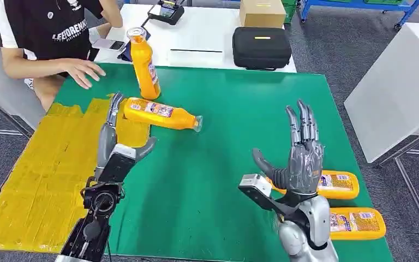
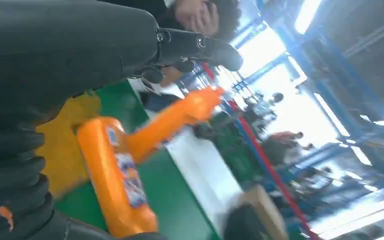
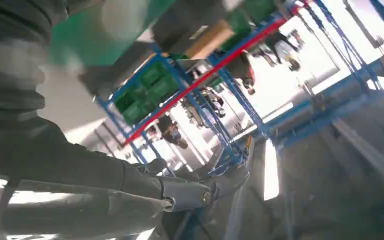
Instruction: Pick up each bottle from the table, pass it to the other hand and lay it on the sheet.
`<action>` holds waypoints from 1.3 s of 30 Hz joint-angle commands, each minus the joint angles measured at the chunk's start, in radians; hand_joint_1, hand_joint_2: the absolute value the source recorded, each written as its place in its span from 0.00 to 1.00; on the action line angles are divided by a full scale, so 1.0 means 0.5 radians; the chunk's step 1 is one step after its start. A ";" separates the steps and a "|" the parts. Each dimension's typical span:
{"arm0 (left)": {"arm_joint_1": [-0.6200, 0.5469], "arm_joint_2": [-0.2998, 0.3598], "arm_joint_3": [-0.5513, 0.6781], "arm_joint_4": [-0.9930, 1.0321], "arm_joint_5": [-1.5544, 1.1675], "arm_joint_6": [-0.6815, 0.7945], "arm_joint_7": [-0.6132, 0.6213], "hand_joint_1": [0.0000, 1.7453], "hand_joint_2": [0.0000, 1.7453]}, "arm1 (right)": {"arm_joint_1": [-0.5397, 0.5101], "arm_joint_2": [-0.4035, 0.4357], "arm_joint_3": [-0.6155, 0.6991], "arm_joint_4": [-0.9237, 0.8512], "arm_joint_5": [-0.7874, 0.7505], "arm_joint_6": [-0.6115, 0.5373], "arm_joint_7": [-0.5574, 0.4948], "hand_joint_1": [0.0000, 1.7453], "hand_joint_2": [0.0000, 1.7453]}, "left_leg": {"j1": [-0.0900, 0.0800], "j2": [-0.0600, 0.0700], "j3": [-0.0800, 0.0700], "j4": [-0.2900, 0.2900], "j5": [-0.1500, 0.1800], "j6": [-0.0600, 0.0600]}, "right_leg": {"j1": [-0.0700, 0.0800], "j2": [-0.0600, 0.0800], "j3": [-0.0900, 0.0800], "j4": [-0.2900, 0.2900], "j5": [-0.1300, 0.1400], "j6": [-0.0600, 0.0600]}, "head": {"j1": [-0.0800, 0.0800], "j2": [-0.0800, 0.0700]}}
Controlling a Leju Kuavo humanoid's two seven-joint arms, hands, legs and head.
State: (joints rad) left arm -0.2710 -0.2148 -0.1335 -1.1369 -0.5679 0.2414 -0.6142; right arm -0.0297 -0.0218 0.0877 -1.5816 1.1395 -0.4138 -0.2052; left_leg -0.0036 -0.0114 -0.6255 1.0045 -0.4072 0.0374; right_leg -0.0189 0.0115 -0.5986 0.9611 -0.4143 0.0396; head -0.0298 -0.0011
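Both our left hand (image 1: 114,143) and right hand (image 1: 300,158) are open, holding nothing. Two orange bottles (image 1: 345,184) lie near the tabletop's right edge; rigid, probably slick, so we'd grip mid-body.

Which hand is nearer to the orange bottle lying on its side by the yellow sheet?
The left. The left hand is open and raised on the lying bottle's side of the table. The right hand is open and raised well across the green mat.
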 commanded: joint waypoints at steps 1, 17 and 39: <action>-0.071 0.084 -0.047 -0.114 0.471 -0.345 -0.161 0.00 1.00 | -0.872 -1.124 -0.112 1.116 -0.330 0.996 -0.435 0.00 1.00 | -0.003 0.002 0.004 0.004 -0.002 0.000 | -0.002 -0.001 0.006 0.001 -0.001 0.000 | 0.000 0.000; -0.049 0.089 -0.109 -0.247 0.491 -0.392 -0.124 0.00 1.00 | -1.105 -1.031 -0.008 1.498 -0.199 0.864 -0.469 0.00 1.00 | -0.008 -0.011 0.001 0.001 0.010 0.014 | -0.007 -0.011 0.006 -0.002 0.009 0.012 | -0.001 0.000; -0.085 0.095 -0.092 -0.128 0.531 -0.361 -0.121 0.00 1.00 | -0.205 -0.758 -0.158 0.731 -0.190 0.686 -0.316 0.00 1.00 | -0.004 -0.020 0.004 -0.003 0.010 0.012 | -0.004 -0.021 0.012 -0.007 0.006 0.010 | 0.000 0.000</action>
State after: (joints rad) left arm -0.2779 -0.1980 -0.1804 -1.2730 -0.3120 0.0610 -0.6802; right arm -0.4829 -0.5161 0.1019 -0.8569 1.0239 -0.0572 -0.4200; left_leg -0.0077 -0.0216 -0.6292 1.0053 -0.4007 0.0463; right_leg -0.0231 0.0017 -0.5992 0.9611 -0.4098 0.0471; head -0.0298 -0.0011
